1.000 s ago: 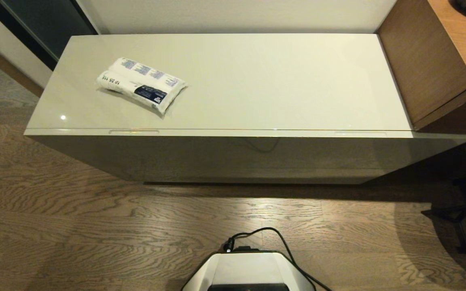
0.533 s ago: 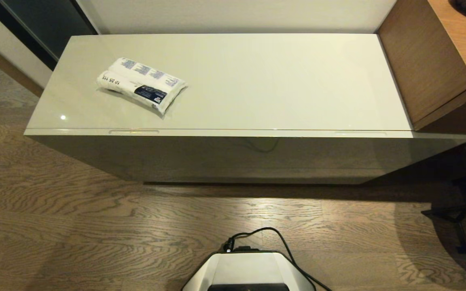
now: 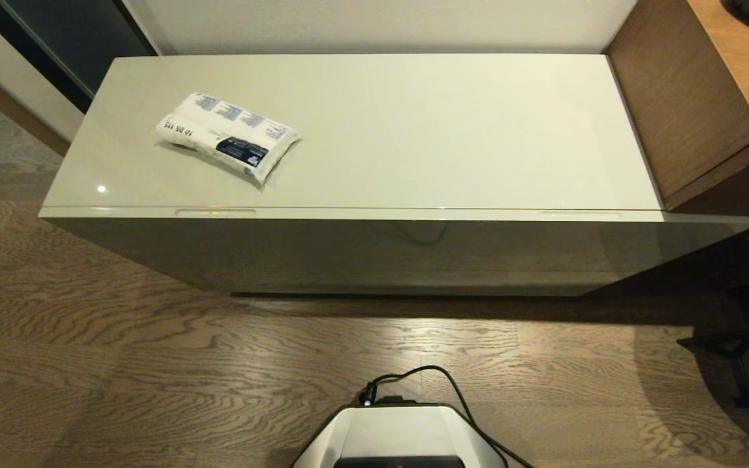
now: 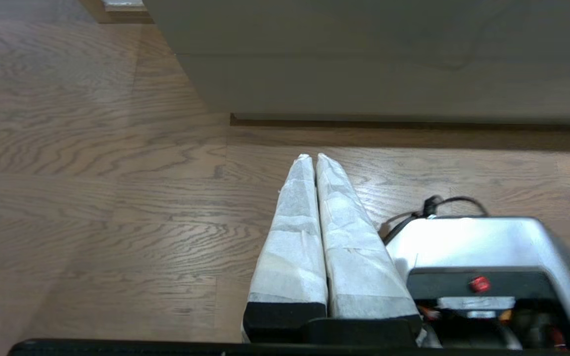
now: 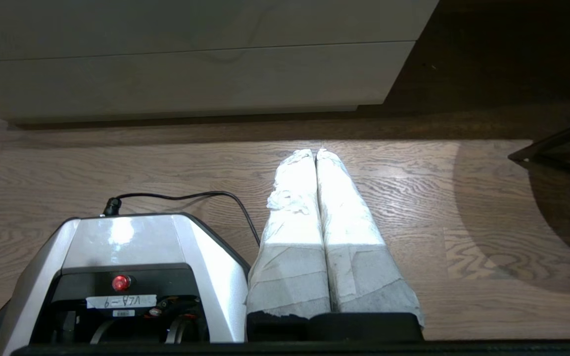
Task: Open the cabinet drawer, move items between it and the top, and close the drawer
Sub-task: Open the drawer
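**Both arms parked low, pack on the cabinet top**

The white plastic pack [image 3: 227, 137] lies on the left part of the glossy cream top [image 3: 413, 130]. The drawer front [image 3: 374, 250] sits flush. Left gripper [image 4: 313, 159] and right gripper [image 5: 314, 154] hang above the wooden floor [image 3: 153, 364], fingers pressed together, holding nothing.

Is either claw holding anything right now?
No. The left claw and right claw are both shut on nothing, low over the floor. The white pack lies untouched on the cabinet top.
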Controlling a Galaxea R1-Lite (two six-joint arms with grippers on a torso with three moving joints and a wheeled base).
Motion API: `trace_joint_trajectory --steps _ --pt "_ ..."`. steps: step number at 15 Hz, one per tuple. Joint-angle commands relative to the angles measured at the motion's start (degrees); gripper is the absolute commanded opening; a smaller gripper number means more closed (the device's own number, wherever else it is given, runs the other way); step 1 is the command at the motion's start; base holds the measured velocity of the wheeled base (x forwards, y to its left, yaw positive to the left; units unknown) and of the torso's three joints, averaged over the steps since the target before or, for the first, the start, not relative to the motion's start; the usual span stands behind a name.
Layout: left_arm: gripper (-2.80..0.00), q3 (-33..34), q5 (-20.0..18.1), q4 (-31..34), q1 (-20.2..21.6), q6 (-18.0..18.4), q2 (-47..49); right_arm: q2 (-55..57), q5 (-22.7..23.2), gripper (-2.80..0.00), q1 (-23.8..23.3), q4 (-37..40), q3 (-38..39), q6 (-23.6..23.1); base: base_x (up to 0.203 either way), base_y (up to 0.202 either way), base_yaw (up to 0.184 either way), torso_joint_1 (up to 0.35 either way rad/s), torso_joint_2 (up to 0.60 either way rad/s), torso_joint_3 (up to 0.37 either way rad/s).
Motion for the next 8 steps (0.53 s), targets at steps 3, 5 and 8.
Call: trace_joint_trajectory --steps 3,5,8 --pt "-2.80 -13.5 -0.1 3.9 0.2 -7.3 19.6 -0.4 0.0 -2.80 0.0 0.0 0.2 0.0 0.000 0.000 0.000 0.000 0.00 0.000" --pt "-2.80 -19.3 -0.5 2.5 0.2 -12.6 34.3 -0.4 0.0 -2.80 0.0 0.0 0.2 0.0 0.000 0.000 0.000 0.000 0.00 0.000" --pt "-2.80 -24.2 -0.7 -7.4 -0.3 -17.5 53.8 -0.4 0.0 -2.80 0.0 0.0 0.2 0.0 0.000 0.000 0.000 0.000 0.00 0.000"
